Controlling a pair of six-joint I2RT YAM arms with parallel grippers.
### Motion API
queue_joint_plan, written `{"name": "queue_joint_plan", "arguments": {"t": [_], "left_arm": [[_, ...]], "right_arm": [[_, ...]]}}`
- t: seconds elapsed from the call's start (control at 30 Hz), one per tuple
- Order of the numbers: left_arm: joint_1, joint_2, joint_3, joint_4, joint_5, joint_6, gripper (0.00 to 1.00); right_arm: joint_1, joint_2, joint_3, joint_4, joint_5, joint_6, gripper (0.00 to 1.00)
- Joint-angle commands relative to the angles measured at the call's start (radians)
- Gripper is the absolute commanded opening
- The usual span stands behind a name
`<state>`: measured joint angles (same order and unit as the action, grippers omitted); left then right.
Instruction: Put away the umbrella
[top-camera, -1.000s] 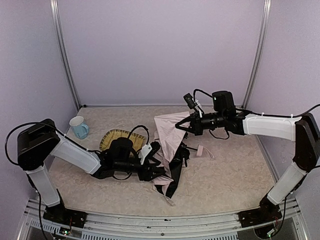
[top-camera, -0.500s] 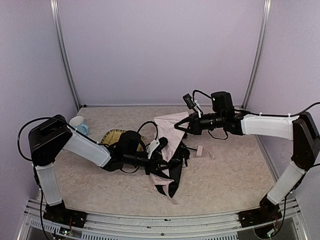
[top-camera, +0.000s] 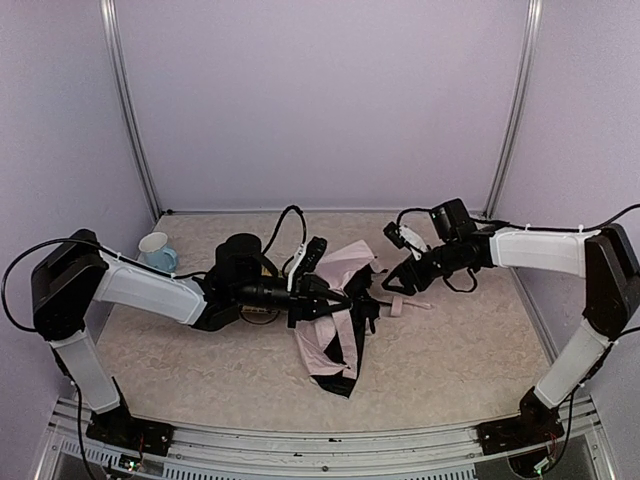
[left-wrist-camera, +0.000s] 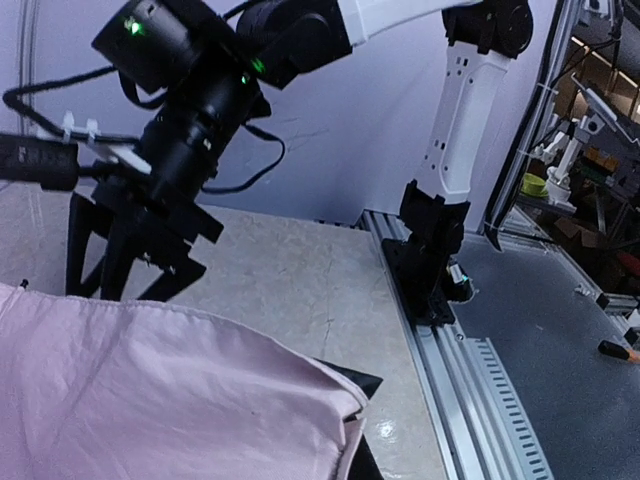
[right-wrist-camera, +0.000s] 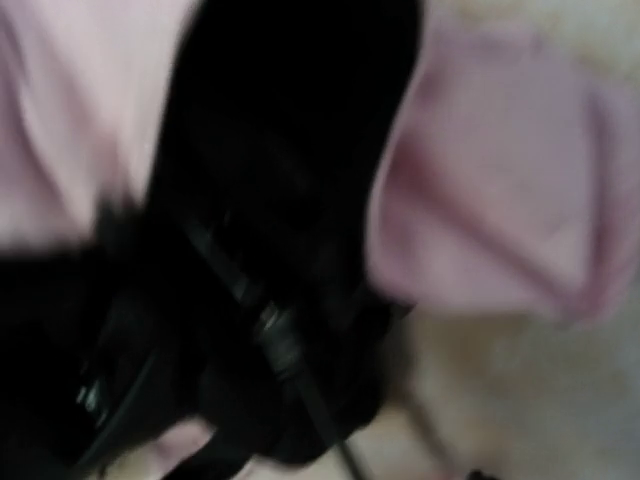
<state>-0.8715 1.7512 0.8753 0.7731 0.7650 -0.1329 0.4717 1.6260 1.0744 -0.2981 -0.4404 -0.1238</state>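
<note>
Left hand (top-camera: 338, 297) clenched on umbrella (top-camera: 322, 352), right hand (top-camera: 398, 283) released; beige table (top-camera: 450, 370), lilac walls (top-camera: 320, 100), cup (top-camera: 157, 253) at far left

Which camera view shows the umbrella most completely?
The top external view: it shows nearly the whole umbrella, crumpled. The left wrist view shows just part of it, mainly pink fabric; the right wrist view gives a blurred close-up of pink and black.

Table (top-camera: 450, 370): beige speckled top. 1 pale cup (top-camera: 157, 250) stands upright at far left, well apart from the rest. 1 umbrella (top-camera: 335, 340) lies crumpled near centre, pink fabric over black lining, upper part raised off the surface. Its pink handle (top-camera: 399, 304) rests on the surface, to the right.
</note>
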Motion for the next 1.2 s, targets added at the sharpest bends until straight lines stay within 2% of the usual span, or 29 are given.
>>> {"name": "queue_joint_plan", "arguments": {"t": [0.0, 0.07, 0.13, 0.17, 0.23, 0.3, 0.5, 0.8, 0.93, 1.17], "left_arm": [[0.011, -0.018, 0.048, 0.164, 0.035, -0.126, 0.0], [0.017, -0.016, 0.066, 0.187, 0.007, -0.162, 0.0], [0.02, -0.006, 0.096, 0.161, -0.007, -0.171, 0.0], [0.02, -0.001, 0.112, 0.147, -0.007, -0.173, 0.0], [0.02, 0.006, 0.119, 0.151, -0.002, -0.185, 0.0], [0.019, 0.006, 0.107, 0.172, -0.006, -0.193, 0.0], [0.019, 0.007, 0.098, 0.178, -0.012, -0.199, 0.0], [0.02, -0.006, 0.104, 0.128, -0.039, -0.152, 0.0], [0.021, -0.009, 0.109, 0.096, -0.048, -0.126, 0.0], [0.022, -0.012, 0.116, 0.062, -0.062, -0.088, 0.0]], "right_arm": [[0.005, -0.155, -0.13, 0.111, -0.081, -0.005, 0.62], [0.005, -0.256, -0.207, 0.211, -0.093, 0.014, 0.62], [0.015, -0.332, -0.29, 0.325, -0.198, 0.054, 0.62], [0.033, -0.36, -0.332, 0.439, -0.257, 0.094, 0.62], [0.086, -0.382, -0.416, 0.607, -0.341, 0.164, 0.63], [0.145, -0.358, -0.455, 0.703, -0.348, 0.214, 0.64], [0.239, -0.198, -0.411, 0.725, -0.393, 0.25, 0.61], [0.254, -0.152, -0.425, 0.635, -0.47, 0.231, 0.28], [0.254, -0.148, -0.423, 0.583, -0.478, 0.215, 0.17], [0.254, -0.108, -0.418, 0.526, -0.5, 0.209, 0.03]]}}
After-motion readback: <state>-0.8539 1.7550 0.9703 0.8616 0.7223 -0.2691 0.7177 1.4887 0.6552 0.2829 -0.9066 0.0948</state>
